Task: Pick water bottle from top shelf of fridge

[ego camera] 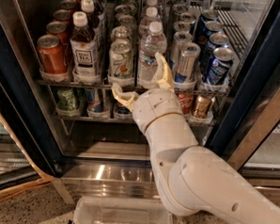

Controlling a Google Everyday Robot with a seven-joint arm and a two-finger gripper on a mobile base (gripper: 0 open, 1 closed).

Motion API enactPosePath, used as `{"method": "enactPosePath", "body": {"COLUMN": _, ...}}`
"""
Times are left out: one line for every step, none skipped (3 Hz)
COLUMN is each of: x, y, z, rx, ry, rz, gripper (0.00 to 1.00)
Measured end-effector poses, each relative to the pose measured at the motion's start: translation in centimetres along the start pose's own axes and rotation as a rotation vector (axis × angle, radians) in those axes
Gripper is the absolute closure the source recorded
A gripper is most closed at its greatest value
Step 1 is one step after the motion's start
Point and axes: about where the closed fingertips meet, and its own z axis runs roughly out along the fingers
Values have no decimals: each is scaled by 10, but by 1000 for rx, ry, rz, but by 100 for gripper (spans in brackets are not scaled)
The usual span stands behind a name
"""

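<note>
Here, at the top shelf (85,84) — gripper (142,83), fingers (163,72) spread, by water bottle (151,51).

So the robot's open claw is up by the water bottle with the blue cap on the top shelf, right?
Not quite. The camera view shows the cap of the water bottle is white, not blue. The rest holds: the open gripper is up by that bottle on the top shelf.
</note>
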Motion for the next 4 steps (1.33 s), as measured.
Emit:
{"method": "enactPosePath", "body": {"x": 1, "y": -13, "z": -10, "rx": 84, "ry": 15, "rz": -24, "gripper": 32}}
{"method": "enactPosePath", "body": {"x": 7, "y": -29, "z": -13, "rx": 99, "ry": 57, "rz": -51, "gripper": 24}}
{"method": "enactPosePath", "body": {"x": 24, "y": -26, "z": -6, "rx": 10, "ry": 115, "rz": -19, "gripper": 31}}
{"method": "enactPosePath", "body": {"x": 35, "y": -21, "z": 4, "rx": -88, "ry": 150, "rz": -33, "gripper": 31}}
